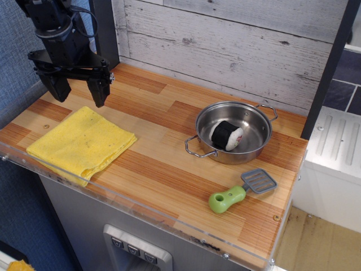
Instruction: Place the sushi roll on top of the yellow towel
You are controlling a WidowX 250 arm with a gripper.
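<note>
The sushi roll (227, 135) lies on its side inside the steel pan (256, 148) at the right of the wooden counter, its white end with red specks facing front right. The yellow towel (82, 143) lies folded at the front left of the counter. My gripper (78, 91) hangs open and empty above the back left of the counter, just behind the towel and far left of the pan.
A green-handled grey spatula (240, 192) lies in front of the pan near the counter's front right. A whitewashed plank wall (237, 45) runs along the back. A clear acrylic lip (141, 212) edges the counter's front.
</note>
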